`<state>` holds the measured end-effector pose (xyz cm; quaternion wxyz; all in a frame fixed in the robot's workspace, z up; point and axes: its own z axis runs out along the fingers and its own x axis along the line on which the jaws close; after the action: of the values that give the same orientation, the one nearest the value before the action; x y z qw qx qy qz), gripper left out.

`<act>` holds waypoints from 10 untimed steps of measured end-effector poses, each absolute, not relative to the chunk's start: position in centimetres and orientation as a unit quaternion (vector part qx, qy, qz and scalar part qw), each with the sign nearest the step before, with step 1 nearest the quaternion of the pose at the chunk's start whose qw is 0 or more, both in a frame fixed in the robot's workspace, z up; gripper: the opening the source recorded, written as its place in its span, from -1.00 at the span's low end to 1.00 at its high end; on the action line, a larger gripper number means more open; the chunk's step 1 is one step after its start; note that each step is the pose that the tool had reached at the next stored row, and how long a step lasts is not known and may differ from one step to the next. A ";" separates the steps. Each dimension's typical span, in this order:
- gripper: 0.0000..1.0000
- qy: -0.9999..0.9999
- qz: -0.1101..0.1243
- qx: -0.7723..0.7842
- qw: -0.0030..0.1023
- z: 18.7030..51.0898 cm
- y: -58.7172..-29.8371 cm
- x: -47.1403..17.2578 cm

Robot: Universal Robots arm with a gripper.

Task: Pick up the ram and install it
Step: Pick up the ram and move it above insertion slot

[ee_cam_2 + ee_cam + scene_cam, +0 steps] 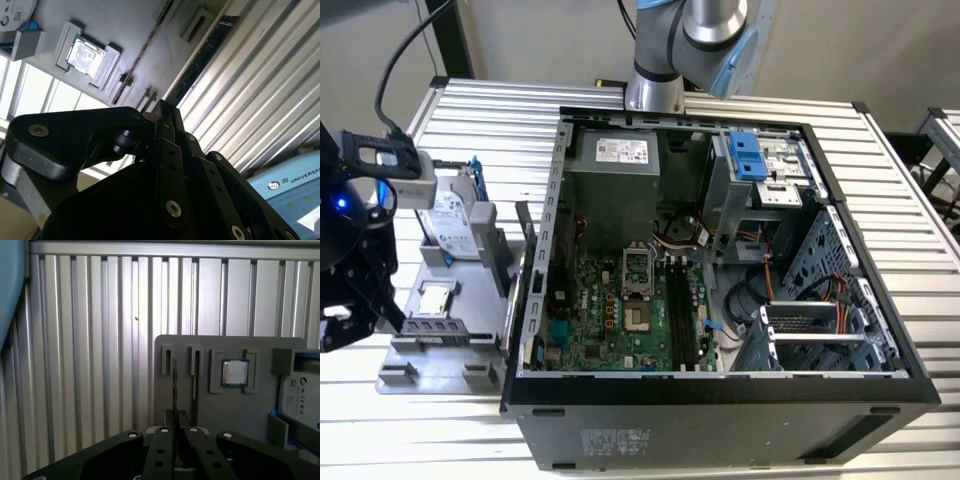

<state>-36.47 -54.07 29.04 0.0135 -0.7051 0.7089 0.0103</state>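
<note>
Ram (174, 385) stands on edge in the slot by the grey holder's (230, 410) end edge, opposite the hard drive (300, 395), with its long axis running straight away from the gripper (176, 420) lined up at its near end (grip state: can't tell).
</note>
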 end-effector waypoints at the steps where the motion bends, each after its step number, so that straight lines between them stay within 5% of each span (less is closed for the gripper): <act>1: -1.00 0.709 0.010 -0.705 0.014 29.1 -54.1 -36.5; 10: -1.00 0.709 0.010 -0.705 0.014 30.1 -54.1 -36.5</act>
<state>-36.47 -54.07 30.10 0.0136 -0.7051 0.7089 0.0103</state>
